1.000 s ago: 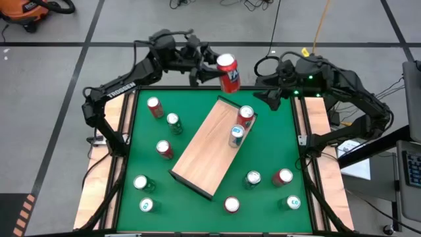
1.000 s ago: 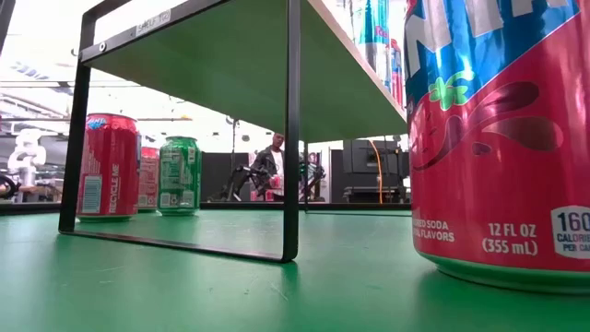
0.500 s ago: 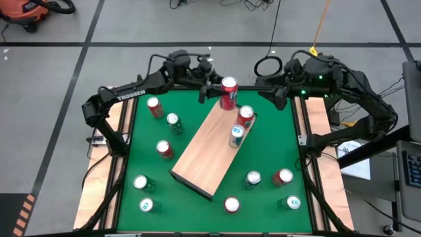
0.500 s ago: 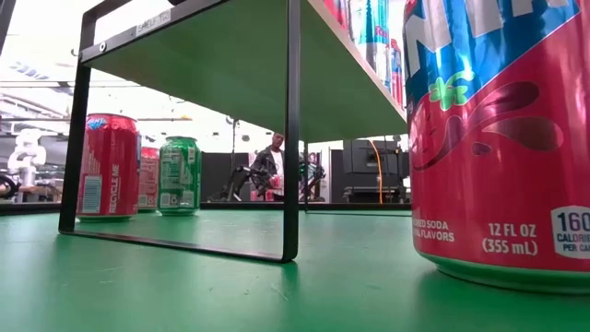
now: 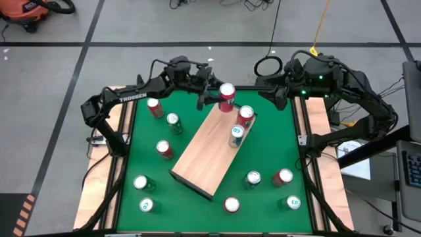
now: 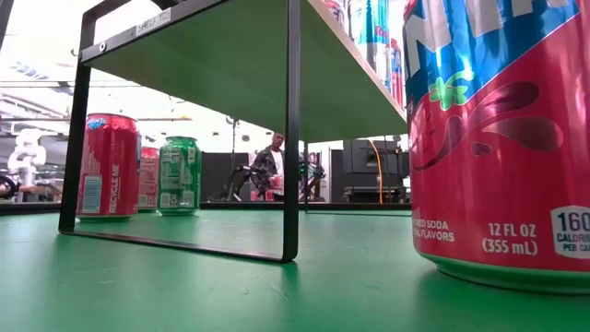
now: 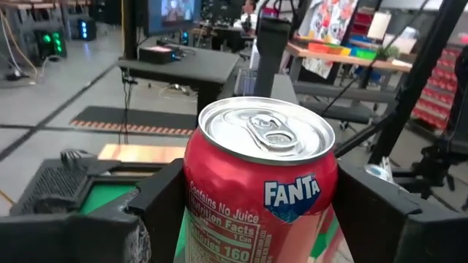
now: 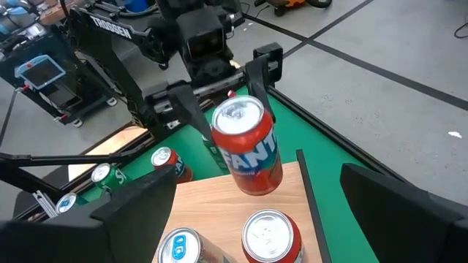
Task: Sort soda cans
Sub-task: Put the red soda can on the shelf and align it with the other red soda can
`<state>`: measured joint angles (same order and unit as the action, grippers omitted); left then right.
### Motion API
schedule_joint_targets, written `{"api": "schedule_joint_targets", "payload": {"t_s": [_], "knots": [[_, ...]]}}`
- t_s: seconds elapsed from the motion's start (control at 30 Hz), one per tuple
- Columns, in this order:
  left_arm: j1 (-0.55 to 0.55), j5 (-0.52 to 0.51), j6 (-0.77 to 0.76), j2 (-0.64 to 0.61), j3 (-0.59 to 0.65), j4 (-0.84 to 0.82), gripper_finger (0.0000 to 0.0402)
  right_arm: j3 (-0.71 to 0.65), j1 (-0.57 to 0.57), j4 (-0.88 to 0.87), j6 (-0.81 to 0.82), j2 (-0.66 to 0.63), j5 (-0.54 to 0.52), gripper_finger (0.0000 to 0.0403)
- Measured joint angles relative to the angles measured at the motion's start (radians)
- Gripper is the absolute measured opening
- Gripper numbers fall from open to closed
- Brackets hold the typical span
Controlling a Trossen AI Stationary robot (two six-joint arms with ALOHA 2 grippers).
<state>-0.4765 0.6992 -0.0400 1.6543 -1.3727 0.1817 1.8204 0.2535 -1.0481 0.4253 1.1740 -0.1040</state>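
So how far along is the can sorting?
Two cans, one red and one teal, already stand on the board. The left hand holds a red Fanta can over the board's far end. Nine cans are left on the mat.

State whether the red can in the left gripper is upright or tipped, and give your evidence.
Upright. The right wrist view shows the red can upright between the left gripper's fingers, above the board.
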Motion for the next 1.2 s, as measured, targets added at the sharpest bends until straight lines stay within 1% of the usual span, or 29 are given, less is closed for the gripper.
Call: {"api": "schedule_joint_targets", "payload": {"t_s": [0.07,0.23,0.47,0.77,0.9,0.93,1.1,1.2], "knots": [[0.009,-0.001,0.007,0.001,0.001,-0.011,0.028,0.0,0.0,0.0,-0.002,0.0,0.0,0.0377],[0.031,-0.001,0.093,0.001,0.0,-0.027,0.028,0.0,0.0,0.0,-0.008,0.0,0.0,0.0377],[0.056,-0.007,0.128,0.002,0.0,-0.088,0.028,0.0,0.0,0.0,-0.01,0.0,0.0,0.0377],[0.009,0.004,0.294,0.023,0.001,-0.12,0.028,0.0,0.0,0.0,-0.011,0.0,0.0,0.0377],[-0.019,0.021,0.288,0.041,0.017,-0.112,0.028,0.0,0.0,0.0,-0.011,0.0,0.0,0.0377],[-0.021,0.03,0.284,0.05,0.02,-0.084,0.028,0.0,0.0,0.0,-0.013,0.0,0.0,0.0377],[-0.018,0.057,0.251,0.074,0.04,-0.01,0.028,0.0,0.0,0.001,-0.022,0.0,-0.001,0.0377],[-0.011,0.059,0.237,0.079,0.041,-0.01,0.028,0.0,0.0,0.001,-0.026,0.001,-0.002,0.0377]]}}
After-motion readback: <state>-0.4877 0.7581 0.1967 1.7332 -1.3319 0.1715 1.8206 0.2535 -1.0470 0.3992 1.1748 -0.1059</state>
